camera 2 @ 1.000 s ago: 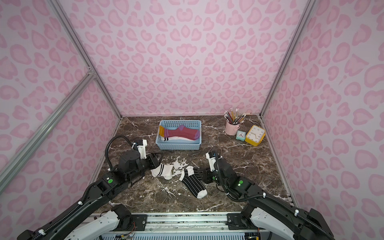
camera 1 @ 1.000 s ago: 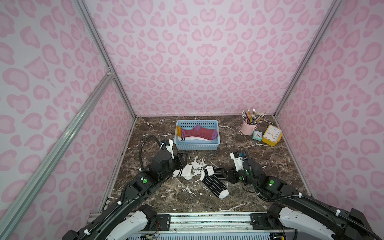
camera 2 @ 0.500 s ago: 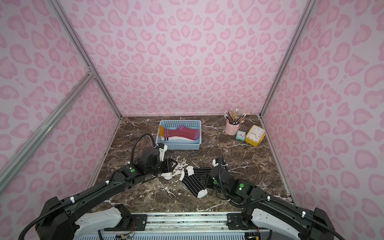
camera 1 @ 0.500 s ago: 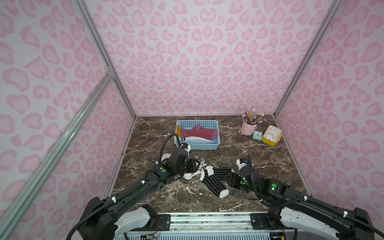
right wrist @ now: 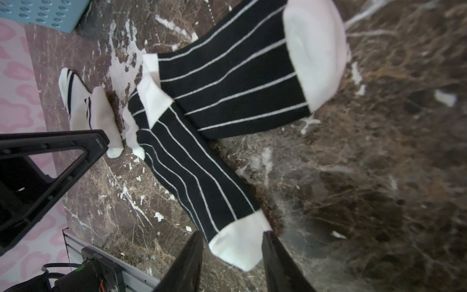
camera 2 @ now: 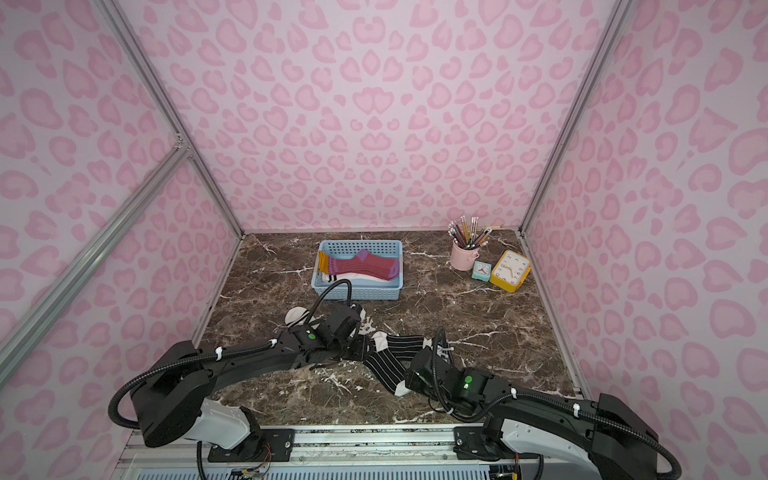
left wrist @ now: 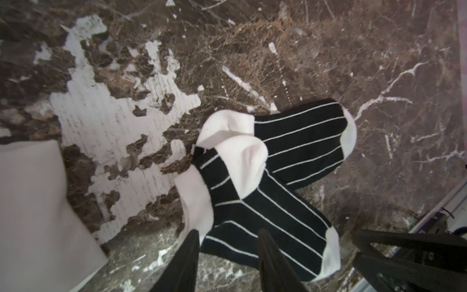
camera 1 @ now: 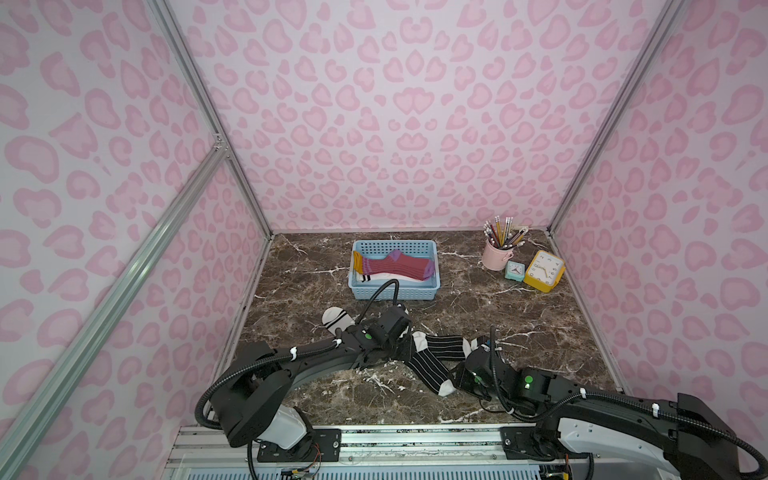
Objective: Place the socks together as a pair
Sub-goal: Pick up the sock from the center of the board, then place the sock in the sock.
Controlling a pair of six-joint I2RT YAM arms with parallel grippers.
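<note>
A light-blue perforated plastic basket (camera 1: 419,292) stands on the brown marble-pattern tabletop (camera 1: 519,316). To the right of the basket, near the rear corner, a pink pencil cup (camera 1: 495,258), a small teal clock (camera 1: 515,271) and a yellow square clock (camera 1: 544,270) stand just beside one another.

You have one black sock (camera 1: 446,348) with thin white stripes lying flat near the middle of the bench's front edge. A second black sock (camera 1: 430,372) slants toward that edge, and their cuff ends overlap in a V. To their left lies a crumpled white sock (camera 1: 336,318) with two black bands. Near the back edge, in the basket (camera 1: 415,293), a maroon sock (camera 1: 401,266) lies across another white sock (camera 1: 388,277).
</note>
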